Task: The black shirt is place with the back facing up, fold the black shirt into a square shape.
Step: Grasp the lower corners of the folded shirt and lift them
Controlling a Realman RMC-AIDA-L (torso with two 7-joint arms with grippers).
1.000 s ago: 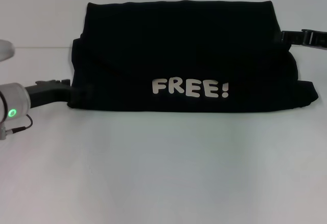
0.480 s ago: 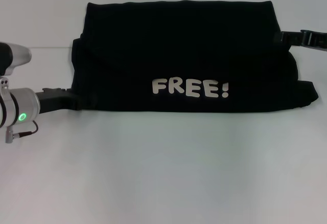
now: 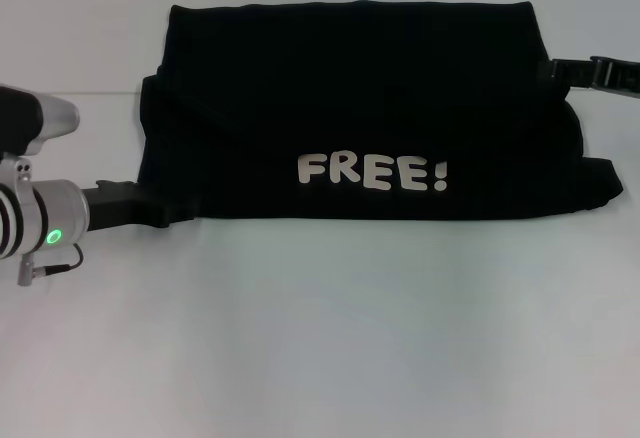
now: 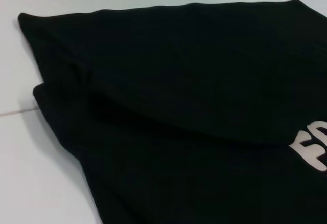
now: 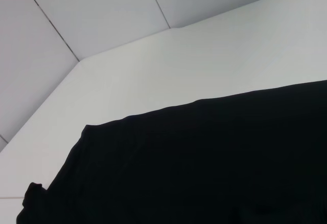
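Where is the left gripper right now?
In the head view, the left gripper is at the near-left corner of the black shirt, low against the white table.

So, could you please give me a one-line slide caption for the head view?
Partly folded black shirt with "FREE!" lettering on a white table; left tool at its near-left corner, right tool at its right edge.
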